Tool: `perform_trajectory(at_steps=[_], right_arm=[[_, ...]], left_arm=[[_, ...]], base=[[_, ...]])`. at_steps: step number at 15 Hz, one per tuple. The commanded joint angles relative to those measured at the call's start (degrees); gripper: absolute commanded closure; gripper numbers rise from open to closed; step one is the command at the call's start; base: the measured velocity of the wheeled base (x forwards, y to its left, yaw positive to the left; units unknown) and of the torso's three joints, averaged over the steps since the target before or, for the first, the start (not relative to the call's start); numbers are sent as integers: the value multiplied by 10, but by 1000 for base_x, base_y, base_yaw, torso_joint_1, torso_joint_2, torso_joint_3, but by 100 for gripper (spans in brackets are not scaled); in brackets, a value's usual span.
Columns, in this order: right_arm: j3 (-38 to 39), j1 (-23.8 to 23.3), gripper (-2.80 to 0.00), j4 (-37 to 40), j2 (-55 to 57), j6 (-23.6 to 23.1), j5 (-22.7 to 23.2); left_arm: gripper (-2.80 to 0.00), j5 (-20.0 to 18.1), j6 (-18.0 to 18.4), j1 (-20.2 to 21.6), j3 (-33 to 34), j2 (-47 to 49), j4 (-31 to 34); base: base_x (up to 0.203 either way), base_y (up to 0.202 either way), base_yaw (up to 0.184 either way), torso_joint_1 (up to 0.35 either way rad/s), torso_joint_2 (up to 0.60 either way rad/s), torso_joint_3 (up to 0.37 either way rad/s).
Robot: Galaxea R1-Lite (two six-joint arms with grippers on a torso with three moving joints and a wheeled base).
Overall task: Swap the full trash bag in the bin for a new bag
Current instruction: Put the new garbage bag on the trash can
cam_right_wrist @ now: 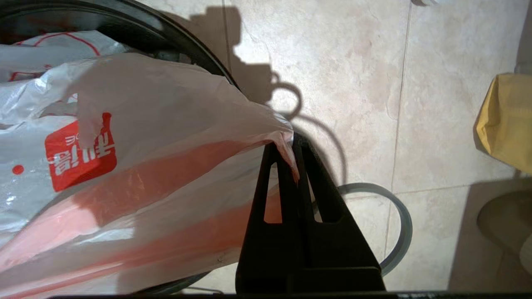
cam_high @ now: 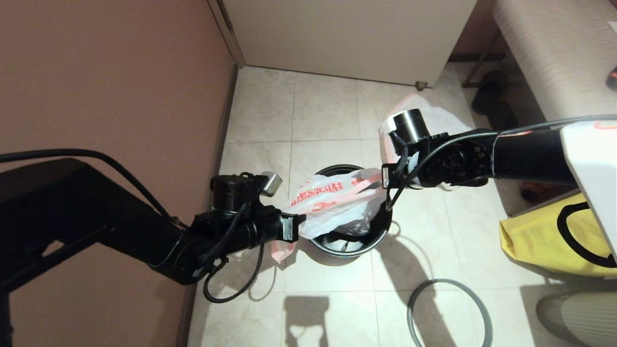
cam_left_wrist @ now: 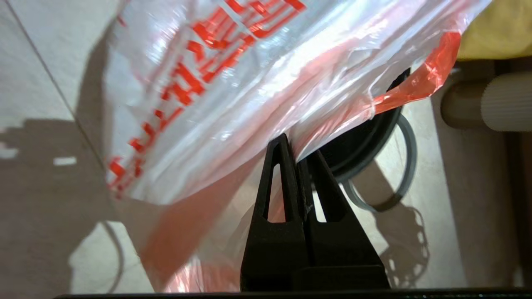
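The new bag (cam_high: 332, 200), translucent white with red characters, is stretched over the black bin (cam_high: 349, 243) and droops into it. My left gripper (cam_high: 301, 225) is shut on the bag's pink hem at the bin's left side; in the left wrist view the film (cam_left_wrist: 232, 95) runs between the closed fingers (cam_left_wrist: 286, 166). My right gripper (cam_high: 385, 179) is shut on the opposite edge above the bin's right rim, the pinched corner (cam_right_wrist: 286, 143) showing in the right wrist view. The full trash bag (cam_high: 434, 120) lies on the floor behind the right arm. The grey hoop (cam_high: 450, 313) lies on the tiles near me.
A brown wall (cam_high: 106, 86) runs close along the left arm. A white door (cam_high: 347, 33) stands at the back. A yellow fabric bag (cam_high: 554, 236) sits on the right, with dark shoes (cam_high: 491, 96) under a bench further back.
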Motion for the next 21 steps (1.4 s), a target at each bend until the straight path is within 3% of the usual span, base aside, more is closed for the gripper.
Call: perform_trajectory(at_steps=[1,3,7,12,15,18,20,21], right_arm=[[13,-14,0,1,-8,10,18],[45,-17,0,-1,0,20,35],[89,-18,0,-2,37,23,49],[86,-16,0,-3,96,25,50],[70,-12,0,-58,123,21,59],[44,-14,0,-85,117,19,60],[46,-16,0,-102,95,21,59],[47,-18,0,-117,87,21,59]], left_arm=[[0,13,11,-3,-53,-5,32],[0,16,30,-18,-62,10,54],[0,15,85,-72,54,63,23],[0,16,92,-79,96,149,-81],[0,18,90,-72,67,174,-85],[0,79,76,-58,14,204,-89],[0,134,32,-52,-18,218,-129],[0,139,21,-51,-22,218,-144]], base=[[0,0,0,0,0,0],[0,0,0,0,0,0],[0,0,0,0,0,0],[0,0,0,0,0,0],[0,0,0,0,0,0],[0,0,0,0,0,0],[0,0,0,0,0,0],[0,0,0,0,0,0]])
